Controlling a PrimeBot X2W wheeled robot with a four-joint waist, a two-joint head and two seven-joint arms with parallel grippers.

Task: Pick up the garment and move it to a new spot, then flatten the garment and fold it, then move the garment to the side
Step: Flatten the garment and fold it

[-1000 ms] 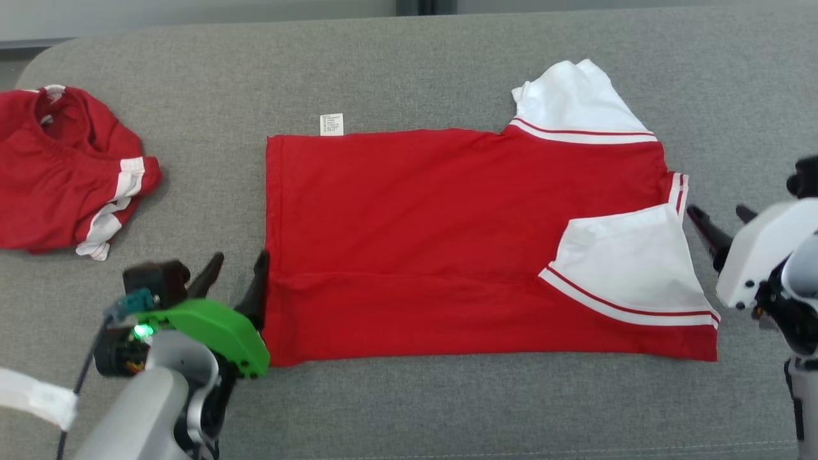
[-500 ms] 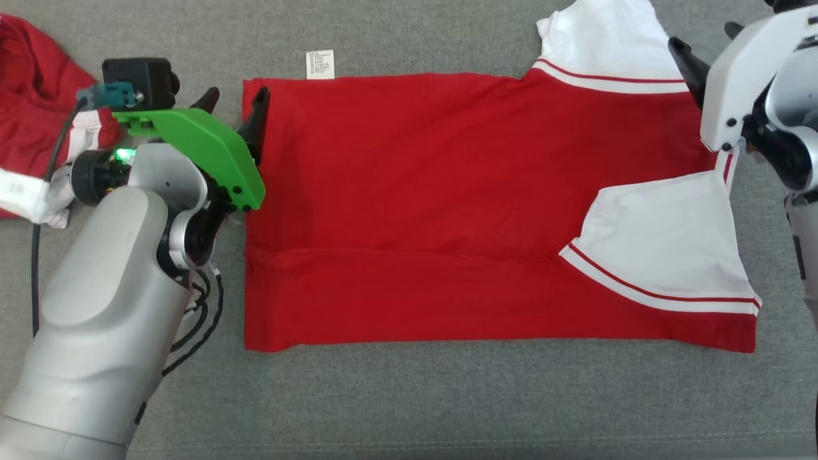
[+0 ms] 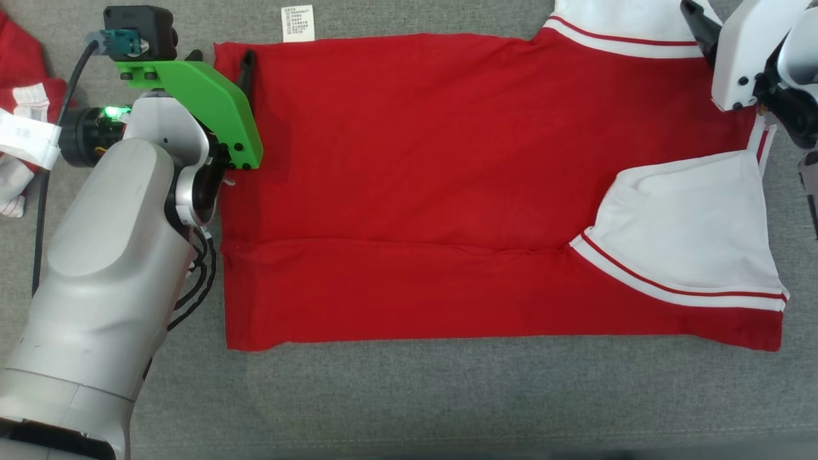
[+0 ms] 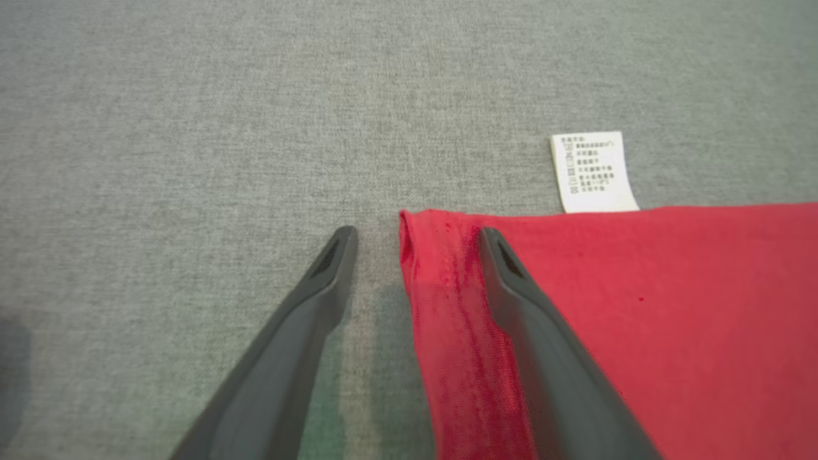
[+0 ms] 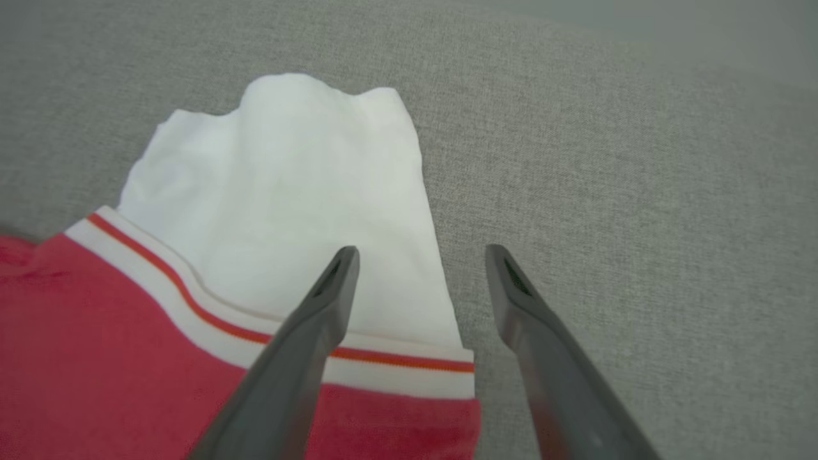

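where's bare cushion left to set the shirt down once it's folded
Widest free patch: the grey cushion strip on the robot's side of the red shirt. More bare cushion lies past the white sleeve, by the right gripper. Crowded: the left, where the left gripper straddles the shirt's corner near another red garment.

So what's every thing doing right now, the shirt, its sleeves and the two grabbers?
Red shirt: lying flat, creased along the near side.
Near sleeve: folded in onto the red part.
Far sleeve: sticking out, not folded.
Label: poking out of the far edge.
Left gripper: open, straddling the shirt's corner, holding nothing.
Right gripper: open, straddling the far sleeve's edge, holding nothing.
Other red garment: crumpled up at the left.
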